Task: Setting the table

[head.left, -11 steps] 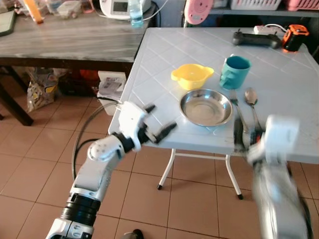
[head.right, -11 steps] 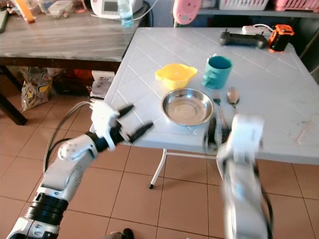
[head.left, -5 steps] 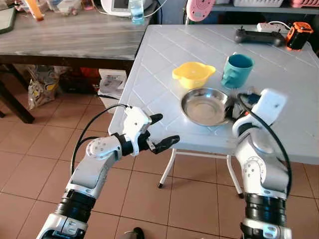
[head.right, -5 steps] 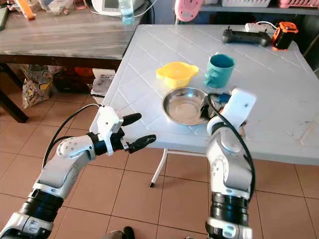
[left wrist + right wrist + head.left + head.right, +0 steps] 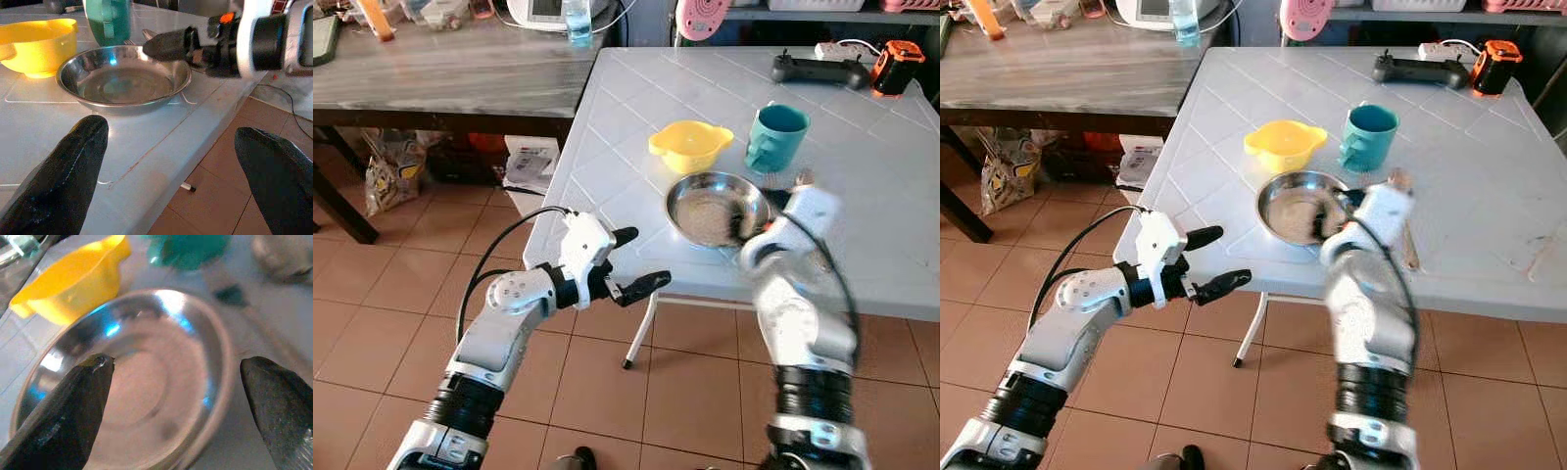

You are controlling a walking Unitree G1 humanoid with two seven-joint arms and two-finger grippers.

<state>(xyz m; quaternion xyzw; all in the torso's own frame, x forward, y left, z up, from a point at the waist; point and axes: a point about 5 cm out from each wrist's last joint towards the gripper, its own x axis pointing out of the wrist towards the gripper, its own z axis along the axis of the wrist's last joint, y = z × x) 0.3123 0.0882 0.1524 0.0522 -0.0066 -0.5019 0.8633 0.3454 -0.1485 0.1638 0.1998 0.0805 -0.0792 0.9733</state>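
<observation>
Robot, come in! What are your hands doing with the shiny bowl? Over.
Right gripper jaws open over steel bowl. Left gripper open, off the table's near edge, holding nothing. Yellow bowl, teal mug just behind bowl.

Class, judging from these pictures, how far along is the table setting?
Done: steel plate, yellow bowl, teal mug and spoon sit together on the white table. In hand: nothing; the right gripper hovers open over the plate. The left gripper waits open off the table's edge. What remains is unclear.
</observation>
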